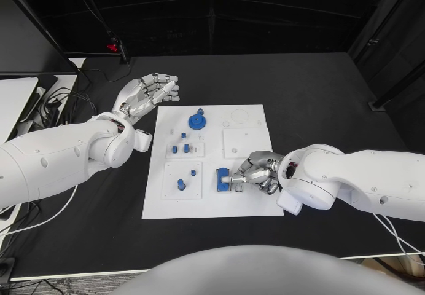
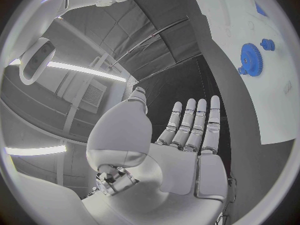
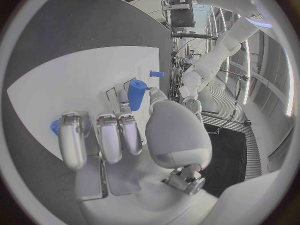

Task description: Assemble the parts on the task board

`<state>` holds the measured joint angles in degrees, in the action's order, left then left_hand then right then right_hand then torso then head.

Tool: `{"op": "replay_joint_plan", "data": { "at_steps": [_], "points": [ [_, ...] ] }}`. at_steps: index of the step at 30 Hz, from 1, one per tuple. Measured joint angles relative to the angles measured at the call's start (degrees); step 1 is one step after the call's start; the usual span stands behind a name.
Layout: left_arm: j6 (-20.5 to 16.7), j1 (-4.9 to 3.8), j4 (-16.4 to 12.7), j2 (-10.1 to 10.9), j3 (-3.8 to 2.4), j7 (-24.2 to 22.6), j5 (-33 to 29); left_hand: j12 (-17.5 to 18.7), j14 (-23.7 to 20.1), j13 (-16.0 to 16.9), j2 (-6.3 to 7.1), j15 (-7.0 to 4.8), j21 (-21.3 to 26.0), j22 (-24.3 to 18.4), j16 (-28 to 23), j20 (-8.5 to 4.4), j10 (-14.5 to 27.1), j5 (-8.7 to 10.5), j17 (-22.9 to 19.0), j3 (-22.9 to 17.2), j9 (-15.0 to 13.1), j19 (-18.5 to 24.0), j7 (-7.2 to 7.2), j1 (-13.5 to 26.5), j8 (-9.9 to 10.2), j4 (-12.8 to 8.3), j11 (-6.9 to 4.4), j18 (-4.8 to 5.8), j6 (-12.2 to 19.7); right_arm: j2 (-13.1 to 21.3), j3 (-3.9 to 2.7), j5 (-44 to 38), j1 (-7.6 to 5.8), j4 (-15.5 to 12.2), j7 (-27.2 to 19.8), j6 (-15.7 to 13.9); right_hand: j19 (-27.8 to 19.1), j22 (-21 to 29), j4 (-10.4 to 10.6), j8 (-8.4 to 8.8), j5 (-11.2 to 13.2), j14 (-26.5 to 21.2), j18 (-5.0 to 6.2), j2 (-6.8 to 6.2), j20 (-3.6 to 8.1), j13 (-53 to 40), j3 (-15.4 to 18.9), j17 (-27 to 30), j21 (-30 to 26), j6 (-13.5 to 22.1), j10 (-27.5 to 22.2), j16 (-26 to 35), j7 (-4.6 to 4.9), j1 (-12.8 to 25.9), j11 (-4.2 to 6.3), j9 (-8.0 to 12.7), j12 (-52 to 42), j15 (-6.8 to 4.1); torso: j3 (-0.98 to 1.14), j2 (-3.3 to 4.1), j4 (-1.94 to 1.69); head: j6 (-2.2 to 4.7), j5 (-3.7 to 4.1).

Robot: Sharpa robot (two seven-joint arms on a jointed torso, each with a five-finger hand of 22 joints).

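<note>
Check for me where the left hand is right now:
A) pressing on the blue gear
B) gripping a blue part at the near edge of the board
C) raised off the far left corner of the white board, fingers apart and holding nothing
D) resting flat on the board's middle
C: in the head view the left hand sits beyond the white board edge, fingers spread and empty, clear of the blue gear.

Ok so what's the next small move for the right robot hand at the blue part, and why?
Probably close the fingers on the blue block before lifting. The right robot hand sits over it at the near right of the task board, fingers curled around it, but a firm hold can't be confirmed. The left robot hand waits open, off the board.
</note>
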<state>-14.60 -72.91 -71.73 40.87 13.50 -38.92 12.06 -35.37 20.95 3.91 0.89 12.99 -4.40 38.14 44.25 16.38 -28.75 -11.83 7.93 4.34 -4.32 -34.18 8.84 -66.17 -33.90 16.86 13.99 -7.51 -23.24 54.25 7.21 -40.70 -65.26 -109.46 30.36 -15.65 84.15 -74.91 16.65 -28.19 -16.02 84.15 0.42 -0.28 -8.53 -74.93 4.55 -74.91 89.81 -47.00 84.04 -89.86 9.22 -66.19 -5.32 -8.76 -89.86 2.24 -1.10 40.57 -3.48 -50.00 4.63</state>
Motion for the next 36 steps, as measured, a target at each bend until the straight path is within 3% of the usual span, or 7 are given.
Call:
{"op": "replay_joint_plan", "data": {
  "at_steps": [3,8,12,15,19,31,36],
  "points": [
    [0.01,0.01,0.01,0.0,0.0,0.0,0.0,0.0,0.0,0.0,0.0,0.0,0.0,0.0,0.0,0.0,0.0,0.0,0.0,0.0,0.0,0.0,0.0,0.0,0.0,0.0,0.0,0.0,0.0,0.0,0.0,-0.02,0.0,-0.05,-0.03,-0.2,0.0,0.0,-0.15,-0.27,0.0,0.0,0.0,0.22,0.0,0.0,0.16,0.0,0.0,0.0,0.0,0.0,0.0,0.22,0.0,-0.17,0.0,0.0,0.0,0.0,-0.01,0.0,0.03],
    [0.05,0.03,0.02,0.0,0.0,0.0,0.0,0.0,0.0,0.0,-0.2,0.0,0.0,0.0,0.0,0.0,0.0,-0.22,-0.09,0.0,0.0,0.0,0.0,-0.19,0.0,0.0,0.0,0.0,0.0,0.3,0.0,-0.12,0.0,-0.36,-0.14,-0.72,-0.22,0.0,-0.23,-2.24,0.39,-0.2,0.0,0.53,0.22,0.0,1.06,0.0,0.0,-0.45,0.0,0.0,-0.44,0.53,0.0,-1.04,0.0,-0.22,0.02,0.0,-0.01,0.0,-0.05],
    [0.09,0.09,0.06,0.0,0.0,0.0,0.0,0.0,0.0,0.0,-0.23,0.0,0.0,0.0,0.0,0.0,0.0,-0.22,-0.09,0.0,0.0,0.0,0.0,-0.23,0.0,0.0,0.0,0.0,0.0,0.95,0.0,-0.36,0.0,-0.97,-0.17,-1.06,-0.24,0.0,-0.19,-6.61,1.7,-0.15,0.0,1.22,1.22,0.0,2.37,0.0,0.0,-1.88,-0.1,0.0,-1.86,-0.16,1.39,-3.83,0.0,-1.44,0.02,-0.01,0.0,0.0,-0.1],
    [0.14,0.13,0.09,0.0,0.0,0.0,0.0,0.0,0.0,0.0,-0.23,0.0,0.0,-0.06,0.21,0.0,0.0,-0.22,-0.09,0.0,-0.01,0.0,0.0,-0.23,0.0,0.0,0.0,0.0,0.0,1.6,-0.02,-0.62,-0.01,-1.63,-0.14,-1.14,-0.15,0.0,-0.17,-11.13,2.89,-0.11,0.0,1.79,2.26,0.0,3.51,0.0,0.0,-2.47,0.02,0.0,-2.87,-0.29,2.31,-7.22,0.0,-2.6,0.01,-0.02,0.02,0.0,-0.1],
    [0.18,0.17,0.18,-0.04,0.0,0.0,0.0,0.0,0.0,0.0,-0.43,0.0,0.0,-0.05,0.21,0.0,0.0,-0.22,-0.09,0.0,0.05,0.0,0.0,-0.03,0.0,0.0,0.0,0.0,0.0,2.22,-0.02,-0.98,-0.28,-2.39,0.13,-1.01,-0.21,0.0,-0.14,-16.14,4.46,-0.2,0.0,3.12,3.31,0.0,5.11,0.0,0.0,-0.54,0.0,0.0,-3.87,-0.07,3.29,-11.97,0.0,-3.3,-0.01,-0.05,0.02,0.0,0.07],
    [0.28,0.24,0.27,-0.16,0.0,0.0,0.0,0.0,0.0,0.0,-0.42,0.0,0.0,-0.05,0.21,0.0,0.0,-0.22,-0.08,0.0,0.05,0.0,0.0,-0.03,0.0,0.0,0.0,0.0,0.0,2.26,-0.05,-1.57,-0.75,-2.83,2.29,1.71,-0.02,0.0,-0.08,-19.94,7.21,-0.2,0.0,4.43,3.52,0.0,7.03,0.0,0.0,0.74,0.0,0.0,-4.21,0.78,3.7,-16.75,0.0,-3.7,-0.03,-0.01,-0.01,0.0,0.34],
    [0.32,0.27,0.3,-0.2,0.0,0.0,0.0,0.0,0.0,0.0,-0.42,0.0,0.0,-0.05,0.21,0.0,0.0,-0.22,-0.19,0.0,0.04,0.0,0.0,-0.03,-0.21,0.0,0.0,0.0,0.0,1.56,-0.04,-1.71,-0.77,-2.72,3.35,2.95,-0.2,0.0,0.0,-20.56,8.0,-0.12,0.0,6.67,3.7,0.0,7.4,0.0,0.0,0.29,0.0,0.0,-4.65,1.52,4.11,-17.94,0.0,-4.02,-0.03,-0.01,-0.04,0.0,0.35]
  ]
}}
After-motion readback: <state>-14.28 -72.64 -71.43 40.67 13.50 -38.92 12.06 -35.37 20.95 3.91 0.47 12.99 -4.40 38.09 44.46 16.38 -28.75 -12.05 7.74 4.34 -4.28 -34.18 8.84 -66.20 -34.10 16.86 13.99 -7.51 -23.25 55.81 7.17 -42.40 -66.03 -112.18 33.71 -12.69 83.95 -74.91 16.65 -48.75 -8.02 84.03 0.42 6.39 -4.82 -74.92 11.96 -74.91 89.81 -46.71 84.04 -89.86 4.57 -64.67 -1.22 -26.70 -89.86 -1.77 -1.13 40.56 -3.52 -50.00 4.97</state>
